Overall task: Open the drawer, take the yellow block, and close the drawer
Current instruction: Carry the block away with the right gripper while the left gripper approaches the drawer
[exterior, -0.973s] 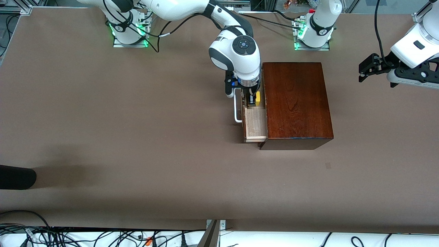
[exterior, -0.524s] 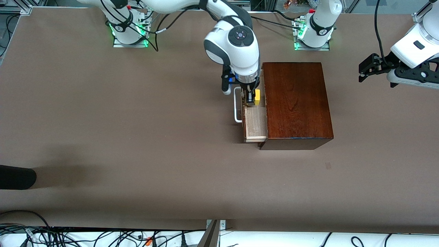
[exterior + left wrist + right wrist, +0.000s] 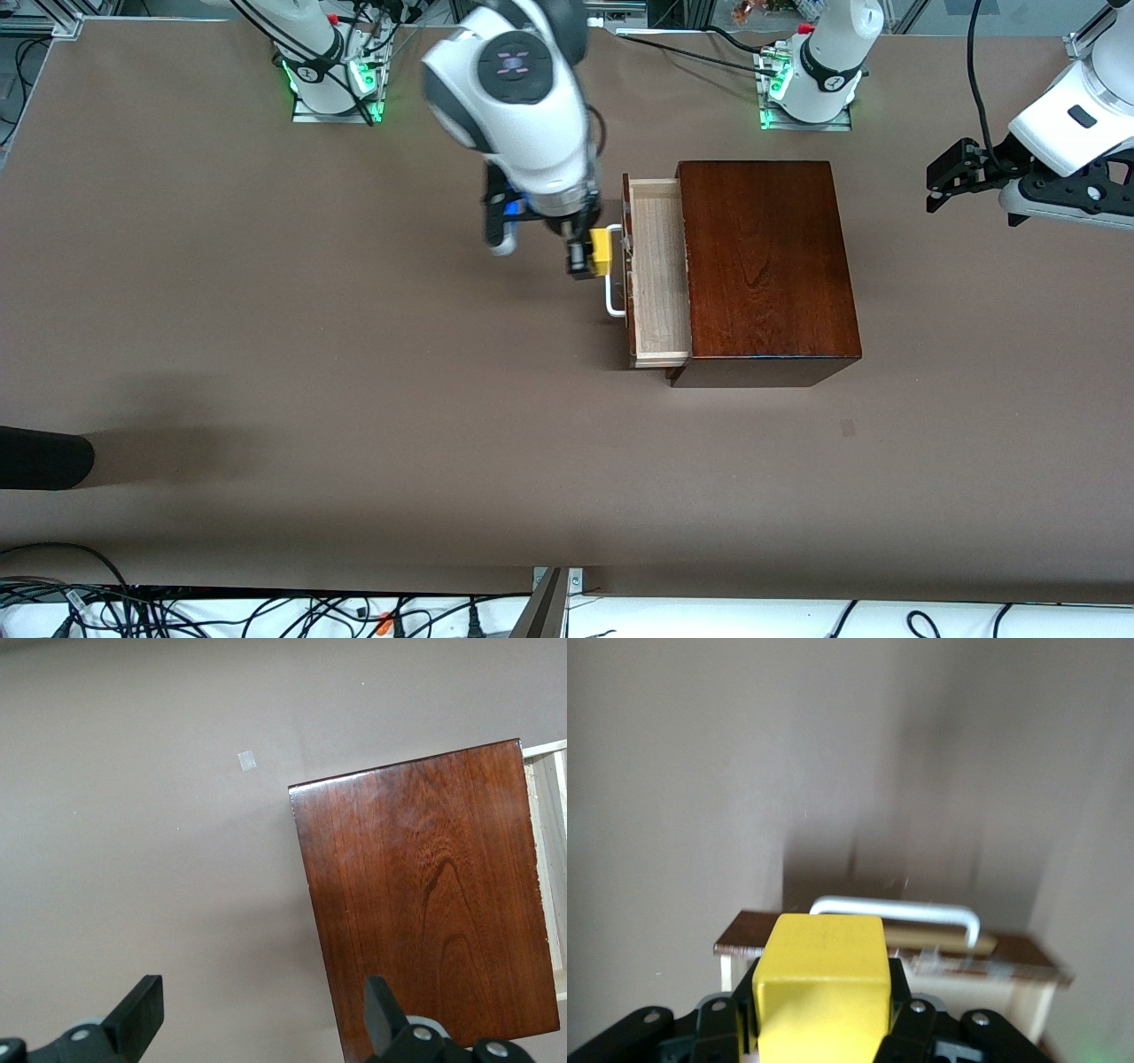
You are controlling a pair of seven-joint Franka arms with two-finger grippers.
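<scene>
Right tool (image 3: 589, 252) clamps plain-faced yellow block (image 3: 601, 250); left tool (image 3: 261, 1028) spread wide

The wooden box (image 3: 766, 266) has a glossy, dark reddish-brown top with visible grain, while the drawer (image 3: 657, 275) at its 9 o'clock side shows pale, unfinished-looking wood inside and a smooth white handle (image 3: 611, 297). The yellow block (image 3: 824, 988) looks smooth and matt. The table (image 3: 310, 354) is a matt brown surface.

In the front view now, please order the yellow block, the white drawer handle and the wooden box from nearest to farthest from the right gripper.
1. Yellow block: held in the shut right gripper.
2. White handle: just below it, on the open drawer.
3. Wooden box: toward the left arm's end.
</scene>
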